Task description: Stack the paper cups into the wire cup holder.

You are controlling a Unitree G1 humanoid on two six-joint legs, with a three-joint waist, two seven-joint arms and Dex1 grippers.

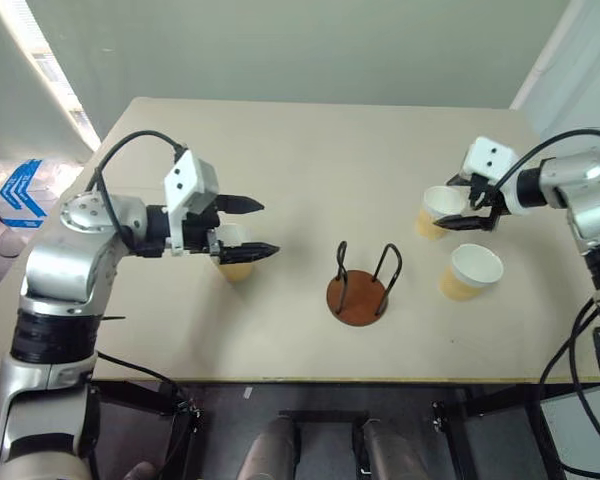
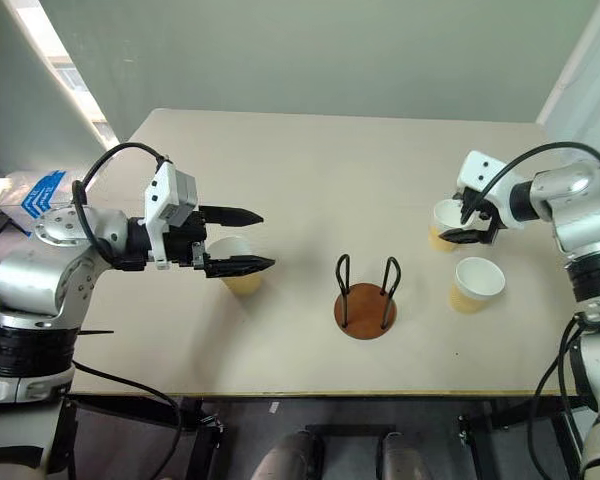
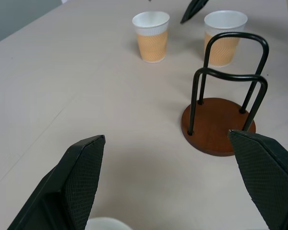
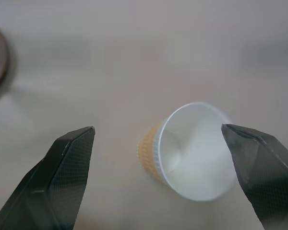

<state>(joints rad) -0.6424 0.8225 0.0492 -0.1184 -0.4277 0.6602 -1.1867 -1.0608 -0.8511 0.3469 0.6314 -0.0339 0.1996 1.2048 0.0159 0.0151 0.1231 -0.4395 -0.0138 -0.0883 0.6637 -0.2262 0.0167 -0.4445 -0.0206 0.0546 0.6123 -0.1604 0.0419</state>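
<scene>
From above we see both wide tools, the left tool (image 2: 238,240) and the right tool (image 1: 467,204), over cups; the right wrist view shows inside one cup (image 4: 194,152), which stands upright on the desk (image 1: 300,170).

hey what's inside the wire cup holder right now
Nothing: the black wire cup holder shows only its bare reddish-brown disc base between the loops. All three tan paper cups stand on the beige table.

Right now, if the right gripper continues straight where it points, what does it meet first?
Probably the paper cup standing between the right gripper's open fingers, though depth is hard to judge.
</scene>
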